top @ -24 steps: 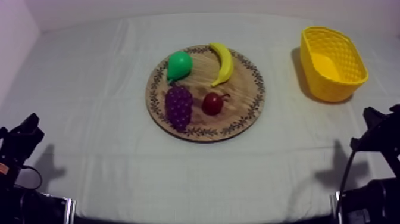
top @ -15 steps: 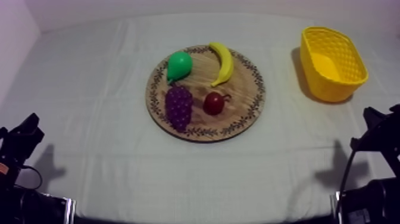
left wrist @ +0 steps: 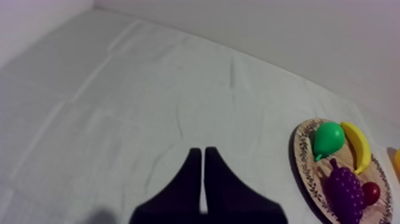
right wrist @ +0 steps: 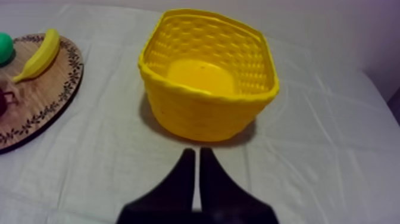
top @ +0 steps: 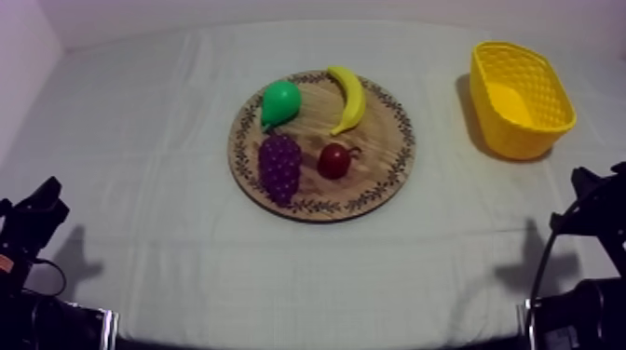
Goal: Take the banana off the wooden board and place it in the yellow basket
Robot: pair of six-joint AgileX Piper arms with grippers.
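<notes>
Banana [top: 348, 98] on wooden board [top: 377, 140], far edge, beside pear [top: 279, 100]. Yellow basket [top: 512, 138] empty, well apart. Nothing moved since earlier frames: left gripper [left wrist: 199, 150] and right gripper [right wrist: 194, 151] both pinched closed on nothing, parked. Pick not started.

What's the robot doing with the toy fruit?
Nothing is being handled right now. The left gripper and the right gripper are both shut on nothing, each raised at its own side. The banana lies on the wooden board with the pear, the grapes and the small red fruit. The yellow basket, near the right gripper, has nothing in it.
</notes>
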